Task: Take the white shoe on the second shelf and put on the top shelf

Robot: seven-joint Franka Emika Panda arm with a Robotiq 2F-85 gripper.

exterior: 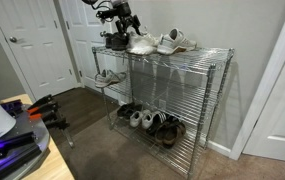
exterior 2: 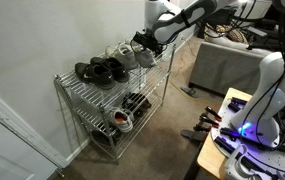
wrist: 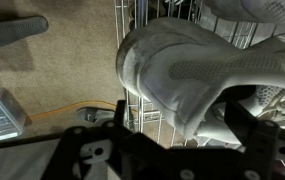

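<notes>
We're up at the top of the rack now; the gripper [exterior: 119,38] hangs over one end of the top shelf [exterior: 207,50], and the white shoe [exterior: 141,44] sits right beside it at that tier's level, not on the second shelf [exterior: 117,88]; down there we see only a greyer sneaker [exterior: 107,76]. In the wrist view the shoe fills the frame, close against the dark fingers, with shelf wires and carpet behind it; the jaws are wide open and do not clamp it. We judge the carry done and the placing in hand. Next, we'd want the sole flat on the wires, well in from the end of the shelf and beside the other white shoes [exterior: 177,40], not on them; then jaws kept wide and a straight lift away, so the fingers don't drag the shoe over the edge.
</notes>
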